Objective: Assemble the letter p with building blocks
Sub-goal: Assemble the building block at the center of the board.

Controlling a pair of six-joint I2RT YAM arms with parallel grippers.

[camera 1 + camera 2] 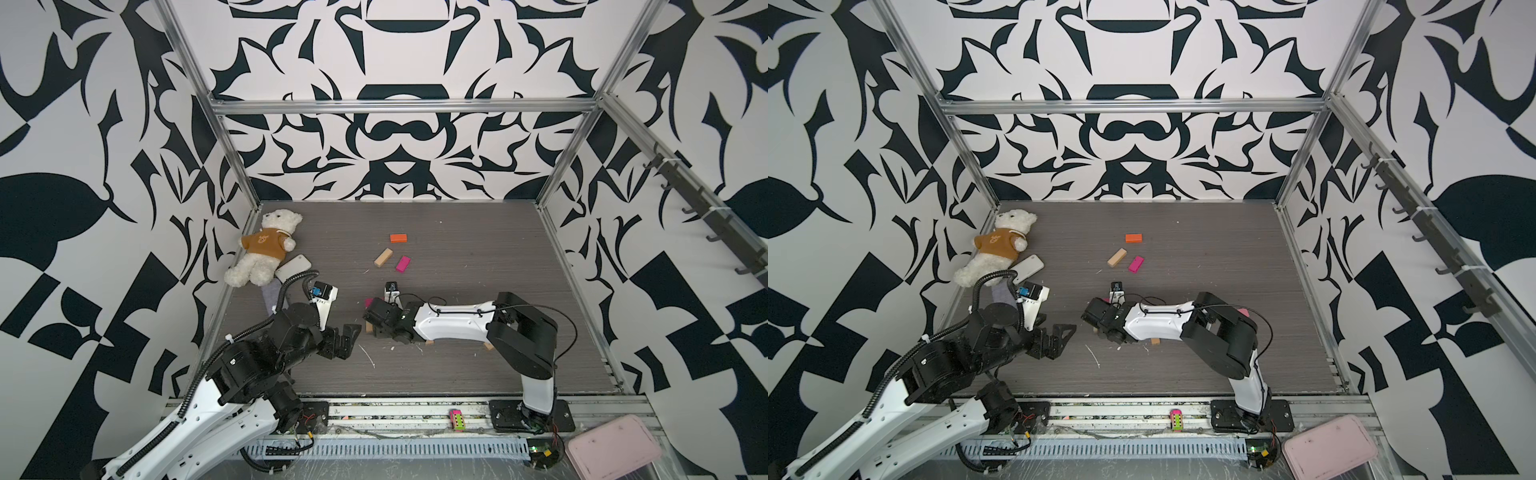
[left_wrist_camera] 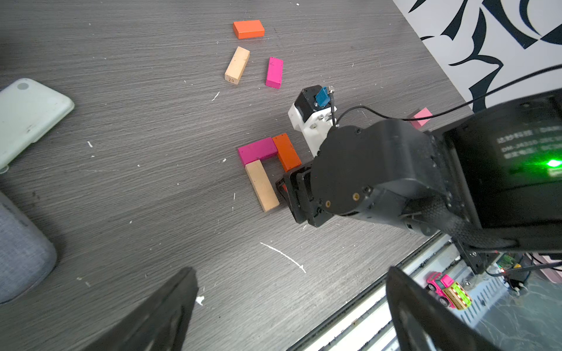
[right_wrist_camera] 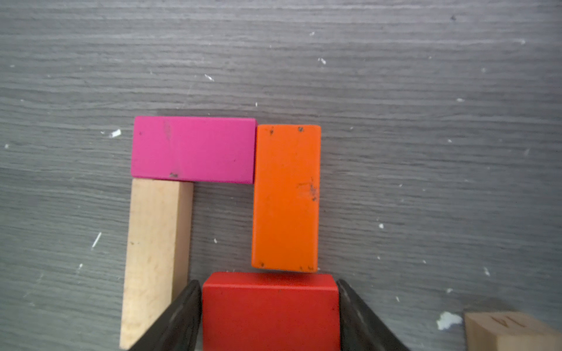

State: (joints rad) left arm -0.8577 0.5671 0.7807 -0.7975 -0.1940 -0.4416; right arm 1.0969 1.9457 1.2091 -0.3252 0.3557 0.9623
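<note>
Though judged light, stiff, slick, red block (image 3: 270, 313) was clamped along its length by right end effector (image 3: 267, 283); left end effector (image 2: 292, 270) was held apart.

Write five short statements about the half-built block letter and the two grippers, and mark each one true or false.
1. The letter's magenta wooden block touches its orange wooden block. True.
2. The red wooden block lies far from both grippers. False: it sits between the fingers of the right gripper.
3. The left gripper is open and empty. True.
4. The letter's plain tan wooden block is stacked on the magenta one. False: it lies flat on the grey table, end against the magenta block.
5. The pink-and-green toy car stands among the blocks. False: it sits on the metal front rail.
</note>
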